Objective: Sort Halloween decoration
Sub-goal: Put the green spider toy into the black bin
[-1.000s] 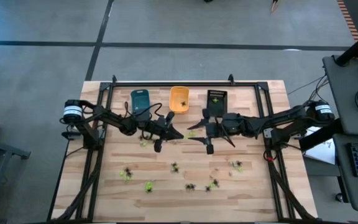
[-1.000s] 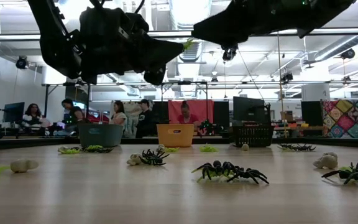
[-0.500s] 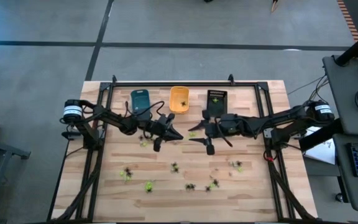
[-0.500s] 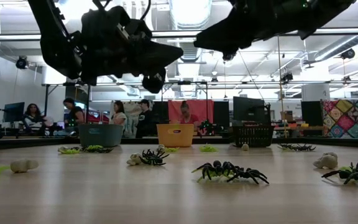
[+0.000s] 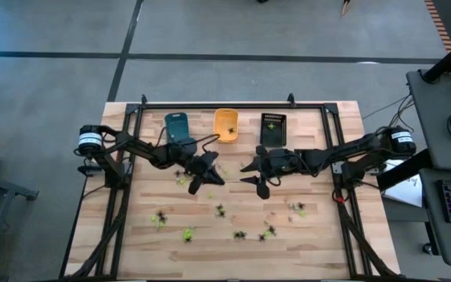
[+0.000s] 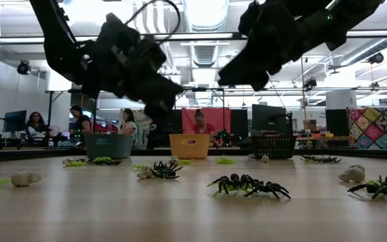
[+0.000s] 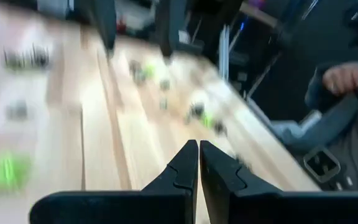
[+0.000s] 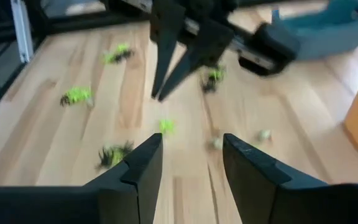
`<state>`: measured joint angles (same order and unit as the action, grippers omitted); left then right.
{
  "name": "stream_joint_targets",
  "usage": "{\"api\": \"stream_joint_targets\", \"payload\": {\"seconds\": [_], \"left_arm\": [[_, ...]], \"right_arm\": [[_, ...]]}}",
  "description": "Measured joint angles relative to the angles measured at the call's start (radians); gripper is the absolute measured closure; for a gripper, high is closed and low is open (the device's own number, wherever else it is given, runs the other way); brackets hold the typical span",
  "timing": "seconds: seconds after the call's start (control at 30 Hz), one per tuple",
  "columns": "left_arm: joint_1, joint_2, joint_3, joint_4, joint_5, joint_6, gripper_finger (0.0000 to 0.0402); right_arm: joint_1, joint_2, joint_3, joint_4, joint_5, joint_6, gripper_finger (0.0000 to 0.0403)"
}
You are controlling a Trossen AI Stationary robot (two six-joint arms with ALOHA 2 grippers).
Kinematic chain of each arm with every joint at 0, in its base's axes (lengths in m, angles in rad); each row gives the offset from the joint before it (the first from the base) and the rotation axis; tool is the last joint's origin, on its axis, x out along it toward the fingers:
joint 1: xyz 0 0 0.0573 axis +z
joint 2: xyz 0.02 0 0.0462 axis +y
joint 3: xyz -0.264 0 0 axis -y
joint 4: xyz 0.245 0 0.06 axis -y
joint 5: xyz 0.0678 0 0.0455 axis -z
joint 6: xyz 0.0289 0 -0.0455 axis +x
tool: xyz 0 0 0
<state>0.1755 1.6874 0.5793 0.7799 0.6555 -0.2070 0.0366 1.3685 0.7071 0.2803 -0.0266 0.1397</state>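
Left gripper (image 5: 196, 184) clenched, seemingly empty; right gripper (image 5: 251, 174) parted, nothing between — both above scattered spider figures (image 5: 220, 210).

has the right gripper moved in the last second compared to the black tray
Yes. In the high view the right gripper has slid slightly toward the table's near edge; it is still just below the black tray.

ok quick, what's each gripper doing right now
Left gripper: shut, nothing held, above the table.
Right gripper: open, empty, above the table.
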Motion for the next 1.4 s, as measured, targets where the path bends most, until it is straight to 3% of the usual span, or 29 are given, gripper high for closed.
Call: {"api": "stream_joint_targets", "payload": {"seconds": [0.17, 0.33, 0.67, 0.83, 1.13, 1.4], "left_arm": [[-0.039, -0.044, 0.0, -0.305, -0.035, 0.102, 0.0402], [-0.107, -0.059, -0.001, -0.48, -0.18, 0.21, 0.0402], [-0.151, -0.059, -0.001, -0.478, -0.298, 0.294, 0.0398], [-0.158, -0.059, -0.005, -0.484, -0.301, 0.326, 0.0357], [-0.189, -0.056, -0.011, -0.492, -0.411, 0.327, 0.0256], [-0.19, -0.053, -0.013, -0.489, -0.447, 0.278, 0.0245]], "right_arm": [[0.022, 0.008, 0.004, -0.01, -0.008, 0.002, 0.026], [0.036, 0.003, 0.004, -0.023, -0.008, -0.006, 0.027], [0.036, 0.002, 0.004, -0.041, -0.007, -0.027, 0.0282], [0.036, 0.002, 0.004, -0.044, -0.007, -0.027, 0.0281], [0.036, 0.002, 0.004, -0.044, -0.007, -0.027, 0.0288], [0.036, 0.002, 0.004, -0.045, -0.007, -0.027, 0.0293]]}}
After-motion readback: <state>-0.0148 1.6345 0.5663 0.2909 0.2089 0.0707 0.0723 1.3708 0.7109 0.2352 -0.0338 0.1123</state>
